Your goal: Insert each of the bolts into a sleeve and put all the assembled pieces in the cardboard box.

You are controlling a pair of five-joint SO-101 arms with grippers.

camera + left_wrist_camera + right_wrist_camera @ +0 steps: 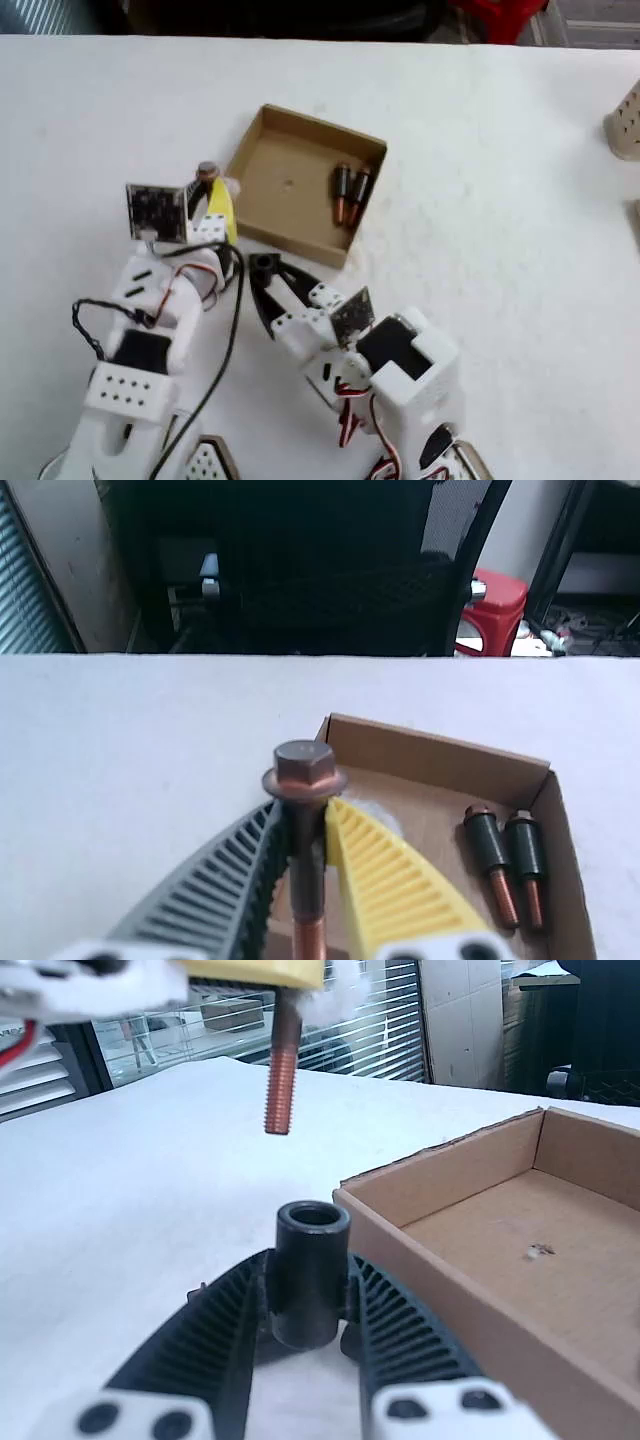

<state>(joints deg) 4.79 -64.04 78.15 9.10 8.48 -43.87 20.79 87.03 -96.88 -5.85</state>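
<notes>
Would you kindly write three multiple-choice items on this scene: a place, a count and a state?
1. Where do the assembled pieces lie? A) in the cardboard box B) on the table C) in a tool
2. How many are they? A) one B) two C) four
3. The sleeve in the right tool is: A) lying flat B) in the box C) upright, empty
Answers: 1 A, they rest by the box's wall; 2 B, two lie side by side; 3 C, the bolt hangs above its open bore.
</notes>
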